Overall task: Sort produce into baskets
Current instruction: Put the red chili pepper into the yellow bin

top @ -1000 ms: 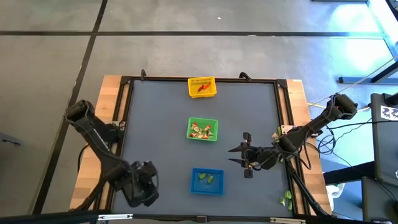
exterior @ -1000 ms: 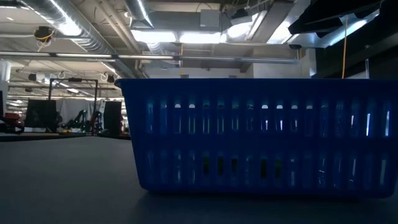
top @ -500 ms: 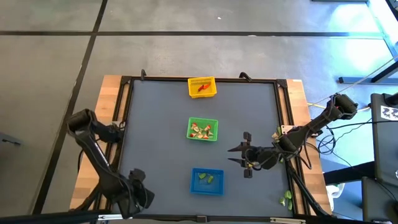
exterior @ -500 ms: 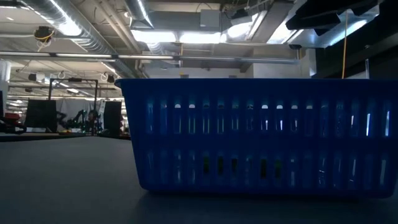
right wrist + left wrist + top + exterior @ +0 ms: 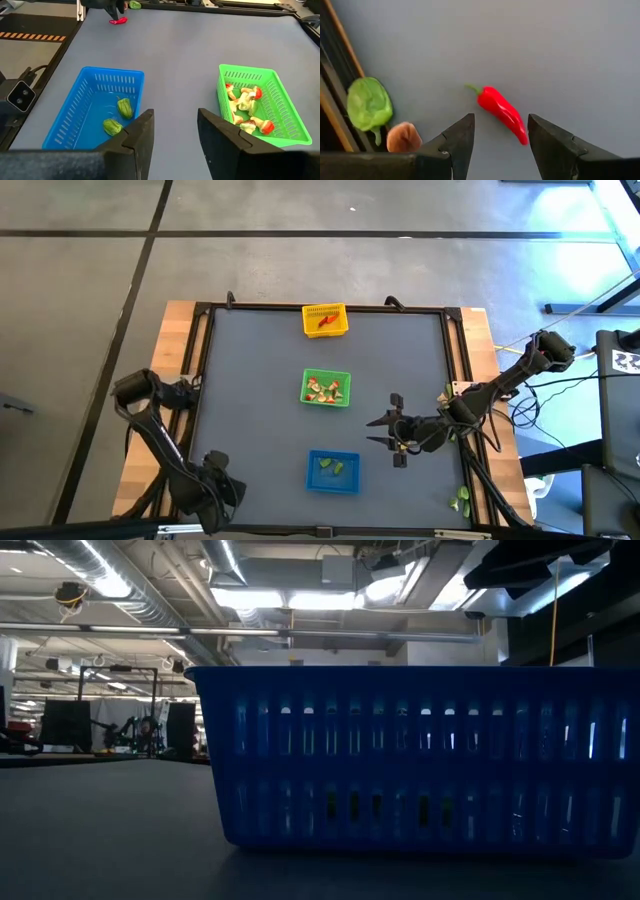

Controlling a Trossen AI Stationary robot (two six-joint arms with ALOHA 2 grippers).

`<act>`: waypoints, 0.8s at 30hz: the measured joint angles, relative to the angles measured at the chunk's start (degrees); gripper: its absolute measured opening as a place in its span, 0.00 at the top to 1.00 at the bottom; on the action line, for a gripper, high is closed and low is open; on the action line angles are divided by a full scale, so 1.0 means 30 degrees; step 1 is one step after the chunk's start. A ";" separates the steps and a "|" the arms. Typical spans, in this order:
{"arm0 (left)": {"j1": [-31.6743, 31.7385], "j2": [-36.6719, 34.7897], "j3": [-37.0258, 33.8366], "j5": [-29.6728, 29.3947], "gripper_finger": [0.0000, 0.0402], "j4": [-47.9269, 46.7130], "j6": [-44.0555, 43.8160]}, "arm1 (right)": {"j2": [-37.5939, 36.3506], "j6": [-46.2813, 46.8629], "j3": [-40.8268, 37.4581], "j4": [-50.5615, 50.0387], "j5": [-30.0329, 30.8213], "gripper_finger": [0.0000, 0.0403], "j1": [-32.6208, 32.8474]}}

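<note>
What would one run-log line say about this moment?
left gripper: open above small red toy chili pepper | right gripper: open, empty, beside blue plastic mesh basket | pepper unsorted

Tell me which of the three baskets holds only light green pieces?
The blue basket: it holds two light green pieces. The green basket has red and pale pieces, and the yellow basket has red ones.

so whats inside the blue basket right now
Two light green pieces lie on the blue basket floor; its near corner is hidden behind the right gripper.
</note>
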 joint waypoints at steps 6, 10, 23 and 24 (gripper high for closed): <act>0.0022 0.1171 0.0000 0.0000 0.56 0.0116 0.0860 | 0.0000 -0.0004 0.0000 -0.0004 -0.0007 0.62 0.0000; 0.0022 0.1403 0.0021 -0.0068 0.58 0.0172 0.1441 | 0.0000 -0.0004 0.0000 -0.0011 -0.0007 0.62 0.0000; 0.0071 0.1394 0.0015 -0.0823 0.94 0.0096 0.5220 | 0.0000 -0.0011 0.0000 -0.0018 -0.0549 0.62 0.0000; 0.0120 0.1341 0.0013 -0.0816 0.96 0.0079 0.5504 | 0.0000 -0.0002 0.0000 -0.0018 -0.0548 0.62 0.0000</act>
